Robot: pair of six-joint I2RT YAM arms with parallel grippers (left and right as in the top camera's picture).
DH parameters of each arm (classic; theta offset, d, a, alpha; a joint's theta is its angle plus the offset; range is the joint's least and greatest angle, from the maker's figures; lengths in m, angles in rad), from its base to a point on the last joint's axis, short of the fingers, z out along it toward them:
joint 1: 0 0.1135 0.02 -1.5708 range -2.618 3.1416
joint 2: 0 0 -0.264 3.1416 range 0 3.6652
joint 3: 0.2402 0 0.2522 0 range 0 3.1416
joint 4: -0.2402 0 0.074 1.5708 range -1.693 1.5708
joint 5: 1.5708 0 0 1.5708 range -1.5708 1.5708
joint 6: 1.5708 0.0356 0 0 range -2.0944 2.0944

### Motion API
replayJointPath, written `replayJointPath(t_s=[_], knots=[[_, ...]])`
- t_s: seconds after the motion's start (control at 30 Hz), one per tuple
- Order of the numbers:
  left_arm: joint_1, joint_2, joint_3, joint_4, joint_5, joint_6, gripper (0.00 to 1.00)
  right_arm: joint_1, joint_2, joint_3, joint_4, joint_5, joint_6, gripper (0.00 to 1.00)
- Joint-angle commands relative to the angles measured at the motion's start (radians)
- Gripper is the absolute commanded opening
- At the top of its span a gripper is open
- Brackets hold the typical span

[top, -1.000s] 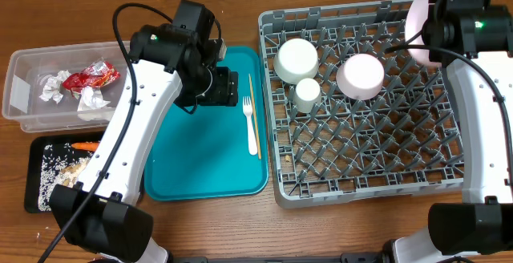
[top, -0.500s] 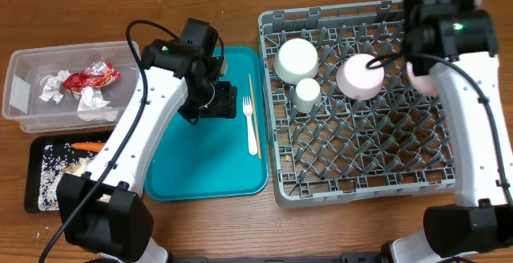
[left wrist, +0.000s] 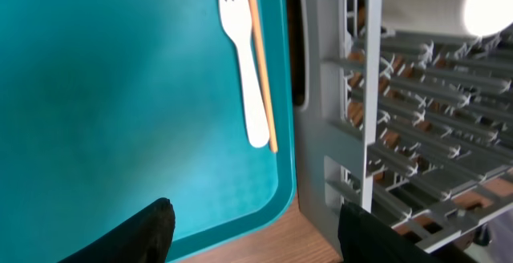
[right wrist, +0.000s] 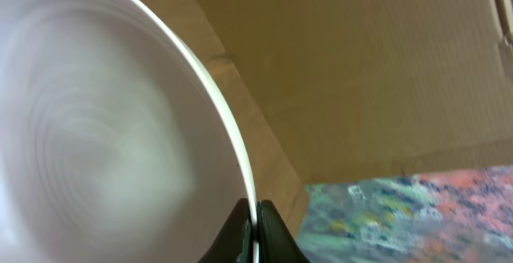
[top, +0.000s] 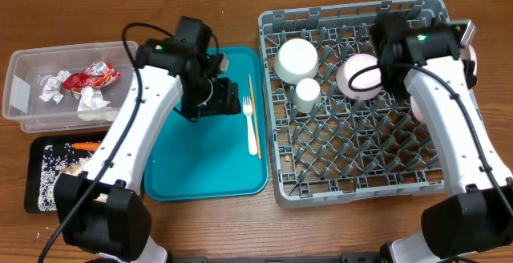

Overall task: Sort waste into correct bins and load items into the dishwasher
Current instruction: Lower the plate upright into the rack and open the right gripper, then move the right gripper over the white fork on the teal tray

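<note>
One smooth, thin-rimmed pink plate (right wrist: 96, 135) is pinched between the right fingers (right wrist: 276, 239); left fingers (left wrist: 144, 235) stand open, white fork (left wrist: 244, 70) ahead.

No lettering I can read in any view, red snack wrapper (top: 90, 76) in the clear tub (top: 24, 107) too small and crumpled to make out print, nothing legible on the grey dish rack (top: 361, 175) or teal tray (top: 200, 159).
</note>
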Motion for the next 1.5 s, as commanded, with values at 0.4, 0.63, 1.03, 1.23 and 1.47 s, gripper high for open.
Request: replayJointPath(t_s=[0.4, 0.63, 1.03, 1.23, 1.47], knots=[[0.087, -0.015, -0.002, 0.068, 0.018, 0.07, 0.73, 0.302, -0.018, -0.227, -0.026, 0.1, 0.132, 0.04], [0.088, -0.015, -0.002, 0.067, 0.018, 0.075, 0.74, 0.298, -0.018, -0.259, -0.004, -0.013, 0.129, 0.04], [0.102, -0.015, -0.001, -0.013, -0.046, 0.075, 0.89, 0.299, -0.018, -0.258, 0.039, -0.068, 0.129, 0.76], [0.187, -0.016, 0.029, -0.065, -0.021, 0.071, 0.92, 0.299, -0.018, -0.212, 0.045, -0.119, 0.129, 0.77], [0.321, -0.016, 0.075, -0.09, 0.027, 0.07, 0.95, 0.302, -0.048, -0.071, 0.039, -0.22, 0.128, 0.78]])
